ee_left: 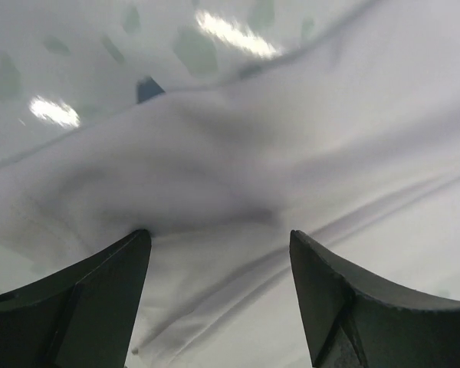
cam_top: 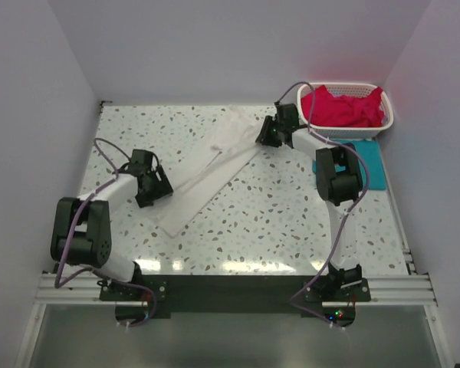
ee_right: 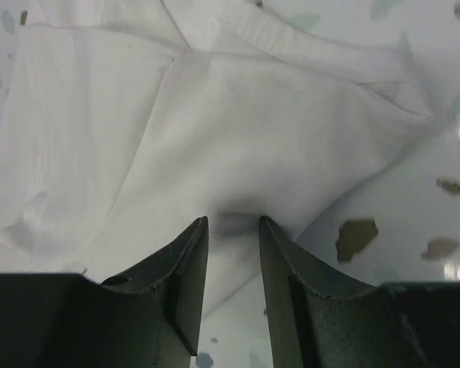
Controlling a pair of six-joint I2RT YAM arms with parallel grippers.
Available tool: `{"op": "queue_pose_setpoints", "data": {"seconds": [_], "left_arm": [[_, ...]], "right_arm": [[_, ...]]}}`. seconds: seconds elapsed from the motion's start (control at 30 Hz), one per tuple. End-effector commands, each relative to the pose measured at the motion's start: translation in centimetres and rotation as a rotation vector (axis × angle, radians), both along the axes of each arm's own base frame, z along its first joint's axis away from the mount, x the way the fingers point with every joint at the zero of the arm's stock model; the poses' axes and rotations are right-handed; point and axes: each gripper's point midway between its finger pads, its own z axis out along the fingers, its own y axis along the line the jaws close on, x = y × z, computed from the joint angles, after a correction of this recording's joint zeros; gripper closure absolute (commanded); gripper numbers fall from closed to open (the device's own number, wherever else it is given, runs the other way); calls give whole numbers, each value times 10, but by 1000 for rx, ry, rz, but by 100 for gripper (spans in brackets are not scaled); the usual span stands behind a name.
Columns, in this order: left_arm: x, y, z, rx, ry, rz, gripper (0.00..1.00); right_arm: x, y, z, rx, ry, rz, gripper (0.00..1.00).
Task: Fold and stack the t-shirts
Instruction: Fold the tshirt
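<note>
The white t-shirt (cam_top: 215, 165) is lying as a long folded strip diagonally across the speckled table (cam_top: 291, 222). The left gripper (ee_left: 218, 234) is moving quickly over its near-left end, fingers spread wide, fabric bunching between them. The right gripper (ee_right: 232, 222) is moving quickly at the far-right end, fingers narrowly apart; whether they are pinching cloth is unclear. Red-pink shirts (cam_top: 345, 107) are filling the lattice basket (cam_top: 389, 119), a teal shirt (cam_top: 372, 165) lying just beside it.

Lab test cell: plain white walls (cam_top: 215, 46) enclose speckled table (cam_top: 291, 222).
</note>
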Motion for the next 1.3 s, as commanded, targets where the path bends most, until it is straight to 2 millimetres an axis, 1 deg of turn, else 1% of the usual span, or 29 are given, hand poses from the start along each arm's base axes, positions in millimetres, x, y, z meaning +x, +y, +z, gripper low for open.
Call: {"op": "queue_pose_setpoints", "data": {"seconds": [0.0, 0.03, 0.07, 0.1, 0.13, 0.17, 0.2, 0.23, 0.27, 0.3, 0.33, 0.37, 0.43, 0.47, 0.53, 0.57, 0.6, 0.63, 0.67, 0.7, 0.73, 0.77, 0.8, 0.83, 0.9, 1.0, 1.13, 1.2, 1.27], "left_arm": [[-56, -49, -15, -233, 107, -3, 21], [-79, -61, -25, -264, 145, -24, 21], [-86, -77, -21, -344, 144, -19, 21], [-89, -87, -21, -374, 133, -26, 20], [-107, -97, -28, -390, 166, -48, 20], [-111, -105, -25, -428, 165, -28, 20], [-114, -113, -23, -445, 152, -42, 20], [-118, -114, -24, -448, 155, -32, 20], [-116, -113, -19, -443, 134, -15, 18], [-113, -111, -14, -433, 117, -9, 18], [-105, -111, -5, -423, 83, -8, 17], [-101, -104, 3, -385, 49, 3, 16], [-85, -102, 25, -363, -24, -7, 15], [-78, -95, 33, -322, -67, -16, 15], [-68, -88, 51, -270, -108, -25, 15], [-63, -80, 56, -213, -136, -40, 14], [-62, -74, 60, -177, -144, -43, 14], [-57, -71, 67, -155, -166, -46, 14], [-54, -65, 69, -115, -182, -56, 14], [-54, -62, 70, -97, -183, -61, 14], [-53, -60, 71, -83, -188, -65, 14], [-52, -57, 71, -67, -190, -76, 14], [-54, -56, 70, -61, -187, -82, 14], [-54, -56, 69, -59, -187, -86, 14], [-56, -55, 67, -51, -182, -98, 14], [-58, -53, 64, -38, -175, -106, 14], [-62, -51, 62, -26, -159, -118, 14], [-66, -49, 59, -17, -141, -115, 13], [-70, -51, 58, -31, -132, -124, 13]], "right_arm": [[5, -2, -47, -98, 115, 112, 62], [13, 1, -46, -93, 105, 123, 63], [18, 5, -48, -84, 104, 134, 63], [32, 12, -43, -67, 75, 150, 62], [37, 14, -42, -62, 66, 153, 62], [39, 15, -38, -58, 65, 156, 62], [46, 18, -26, -49, 42, 157, 62], [48, 19, -11, -42, 20, 160, 62], [43, 20, -9, -34, 23, 161, 61], [41, 19, 3, -25, 9, 160, 60], [39, 21, 34, -8, -38, 163, 59], [27, 19, 32, -3, -21, 156, 57], [11, 22, 45, 25, -18, 170, 57], [-5, 24, 59, 54, -21, 172, 56], [-28, 35, 69, 86, -15, 193, 56], [-49, 39, 72, 112, -1, 201, 56], [-64, 51, 75, 125, 2, 223, 56], [-76, 56, 75, 133, 7, 231, 56], [-93, 57, 61, 130, 37, 223, 56], [-107, 67, 73, 137, 15, 239, 56], [-117, 72, 72, 144, 16, 243, 56], [-136, 83, 62, 145, 26, 264, 56], [-145, 89, 65, 143, 15, 277, 56], [-154, 95, 59, 138, 25, 289, 56], [-177, 113, 39, 175, 81, 331, 58], [-191, 127, 20, 252, 122, 347, 61], [-194, 118, -14, 197, 179, 323, 62], [-199, 99, -28, 90, 225, 315, 63], [-198, 66, -37, -44, 257, 282, 64]]}}
